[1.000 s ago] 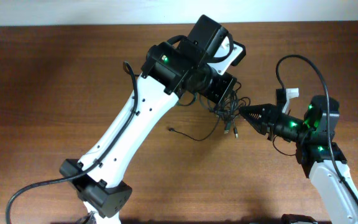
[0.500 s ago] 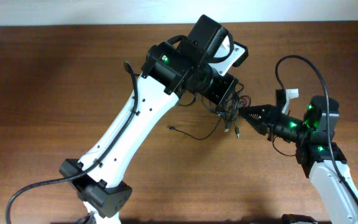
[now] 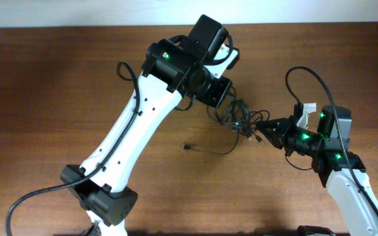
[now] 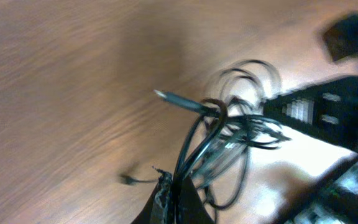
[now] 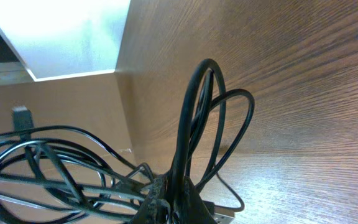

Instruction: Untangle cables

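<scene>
the cables (image 3: 239,117) are one knotted bundle, strung between the two grippers a little right of the table's (image 3: 58,78) middle and nearer its far edge than its near one; the left gripper (image 4: 174,190) has its fingers pressed together on several strands rising out of the knot; the right gripper (image 5: 166,193) likewise pinches a few looped strands at its tips; one loose strand (image 3: 210,150) trails out toward the table's middle and ends in a small plug (image 3: 186,146); judged from this, the untangling is at an early stage: both ends of the knot are gripped, one cord is partly free, no cord lies fully apart, and the loops are left to work loose; no brand, label or writing can be read in any view.
</scene>
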Tool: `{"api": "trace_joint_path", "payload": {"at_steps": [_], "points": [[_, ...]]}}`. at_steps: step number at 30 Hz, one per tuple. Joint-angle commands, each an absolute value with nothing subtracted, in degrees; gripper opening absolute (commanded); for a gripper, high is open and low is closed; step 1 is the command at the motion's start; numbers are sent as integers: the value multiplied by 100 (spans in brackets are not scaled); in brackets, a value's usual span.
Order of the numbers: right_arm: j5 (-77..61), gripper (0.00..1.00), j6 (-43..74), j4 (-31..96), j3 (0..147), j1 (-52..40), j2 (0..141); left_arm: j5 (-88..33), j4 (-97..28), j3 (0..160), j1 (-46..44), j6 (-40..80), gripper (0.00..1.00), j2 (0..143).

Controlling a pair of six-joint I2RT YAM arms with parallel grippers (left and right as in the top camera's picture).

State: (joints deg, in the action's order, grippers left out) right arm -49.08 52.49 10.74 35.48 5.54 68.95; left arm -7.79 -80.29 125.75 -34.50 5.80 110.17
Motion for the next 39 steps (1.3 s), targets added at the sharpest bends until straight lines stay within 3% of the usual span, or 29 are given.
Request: {"api": "trace_joint_path", "payload": {"at_steps": [1,5,12,18,22,25,29,32,35,39], "points": [[-4377,4,5124,1184,3557,565,6895,495,-8071,12604,-3321,1125,0,10971],[-3787,4,5122,1662,3557,565,6895,1249,-8125,12604,-3321,1767,0,10971],[-3874,8,5144,1739,3557,565,6895,1321,-8130,12604,-3280,1780,0,10971],[-4486,10,5144,1286,3557,565,6895,742,-8038,12604,-3280,1776,0,10971],[-3660,11,5120,1533,3557,565,6895,434,-7931,12650,-3277,1719,0,10947],[-2808,11,5120,2073,3557,565,6895,-478,-7791,12978,-3277,937,0,10829],[-2521,12,5120,2368,3557,565,6895,-696,-7782,13570,-3280,803,0,10619],[-2749,18,5122,2290,3557,565,6895,-1155,-7780,13749,-3280,803,0,10449],[-3605,31,5120,1883,3557,563,6895,-1796,-7699,13745,-3323,801,0,10438],[-4694,34,5120,1155,3557,563,6895,-2473,-7216,13747,-3328,805,0,10440]]}}
